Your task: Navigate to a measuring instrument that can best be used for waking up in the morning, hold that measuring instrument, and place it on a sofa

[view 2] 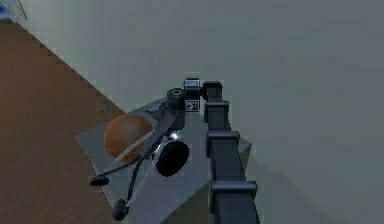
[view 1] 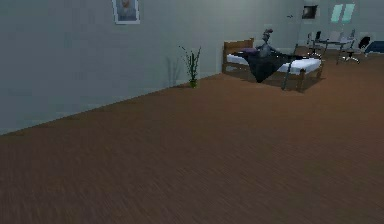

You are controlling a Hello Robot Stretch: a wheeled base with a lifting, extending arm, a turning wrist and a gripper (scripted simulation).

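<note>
Brown wood floor [view 1: 200, 160] runs to a far bed [view 1: 270, 65]. To the side, a grey worktop [view 2: 185, 197] against the wall carries an orange ball [view 2: 125, 135]. A dark round thing [view 2: 175, 158], possibly the clock, sits by the hand [view 2: 110, 195]. Whether the hand holds anything cannot be told.

In the forward view a brown wood-plank floor [view 1: 200, 170] runs to the pale wall. At 12 o'clock it carries a thin green potted plant [view 1: 192, 68], and at 1 o'clock a low bed with a dark wooden headboard and white mattress [view 1: 300, 66], with a dark rumpled blanket [view 1: 262, 68] draped over the mattress. In the arm side view a grey flat-topped table [view 2: 185, 200] stands on the same floor against the wall. An orange-brown ball [view 2: 128, 137] sits on it at 10 o'clock from the top's middle, and I cannot tell if a small dark round thing [view 2: 175, 158] near the middle rests on the top.
</note>
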